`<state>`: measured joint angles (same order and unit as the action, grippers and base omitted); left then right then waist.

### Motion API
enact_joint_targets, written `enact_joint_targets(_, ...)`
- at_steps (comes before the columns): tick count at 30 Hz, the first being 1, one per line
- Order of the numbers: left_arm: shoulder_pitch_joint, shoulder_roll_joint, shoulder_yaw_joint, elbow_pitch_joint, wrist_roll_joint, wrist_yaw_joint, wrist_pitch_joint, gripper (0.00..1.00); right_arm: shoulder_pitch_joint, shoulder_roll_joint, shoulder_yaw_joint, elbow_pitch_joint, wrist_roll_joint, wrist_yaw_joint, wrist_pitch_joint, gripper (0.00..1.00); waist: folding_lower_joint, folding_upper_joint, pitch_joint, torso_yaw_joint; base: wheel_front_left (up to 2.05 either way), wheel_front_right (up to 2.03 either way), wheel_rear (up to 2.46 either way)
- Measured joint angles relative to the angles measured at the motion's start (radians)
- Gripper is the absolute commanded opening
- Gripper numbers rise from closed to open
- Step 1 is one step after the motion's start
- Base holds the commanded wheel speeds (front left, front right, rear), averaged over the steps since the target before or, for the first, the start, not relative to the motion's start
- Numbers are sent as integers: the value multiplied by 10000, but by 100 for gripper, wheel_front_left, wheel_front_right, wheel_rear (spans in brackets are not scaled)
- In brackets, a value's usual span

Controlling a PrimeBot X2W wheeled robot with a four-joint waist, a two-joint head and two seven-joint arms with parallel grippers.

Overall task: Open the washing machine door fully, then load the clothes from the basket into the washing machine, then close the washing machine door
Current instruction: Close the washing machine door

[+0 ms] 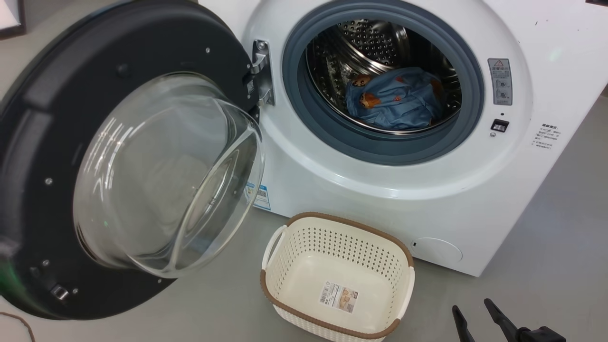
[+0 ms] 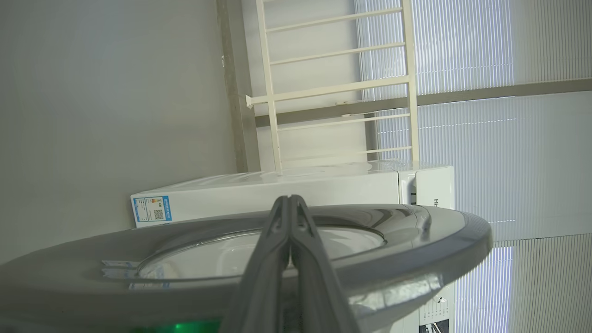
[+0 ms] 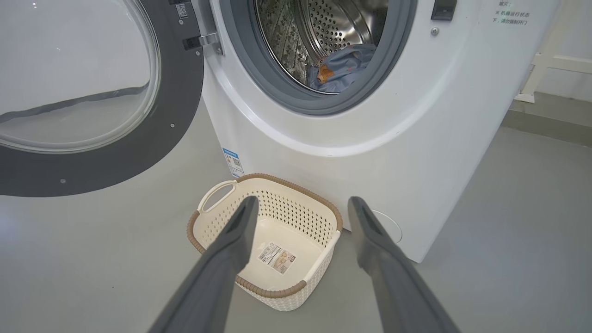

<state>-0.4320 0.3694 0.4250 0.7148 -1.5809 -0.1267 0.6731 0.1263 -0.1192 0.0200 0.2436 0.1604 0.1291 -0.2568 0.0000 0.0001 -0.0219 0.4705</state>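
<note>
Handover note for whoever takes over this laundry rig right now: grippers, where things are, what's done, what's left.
Left gripper: shut, holding nothing, at the outer face of the washing machine door; contact unclear.
Right gripper: open, empty, near the basket.
Things: the door stands wide open; the clothes lie in the drum of the washing machine; the basket sits empty on the floor.
Done: door opened, clothes loaded.
Left: close the door.

Bright, even daylight. Beyond the left gripper [image 2: 290, 200], backlit blinds [image 2: 462, 46] glow pale. Glare streaks the washing machine door [image 1: 166, 175] glass. The right gripper [image 3: 303, 203] shows fingers [image 3: 222, 263] blurred near the lens.
</note>
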Motion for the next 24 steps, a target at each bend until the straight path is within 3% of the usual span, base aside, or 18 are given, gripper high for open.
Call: enact_joint_targets(24, 2222, -1639, -458, -4063, -516, 2, 1444, 0, 18, 278, -142, -33, 0, 0, 0, 100, 0, 0, -11, 210, 0, 0, 0)
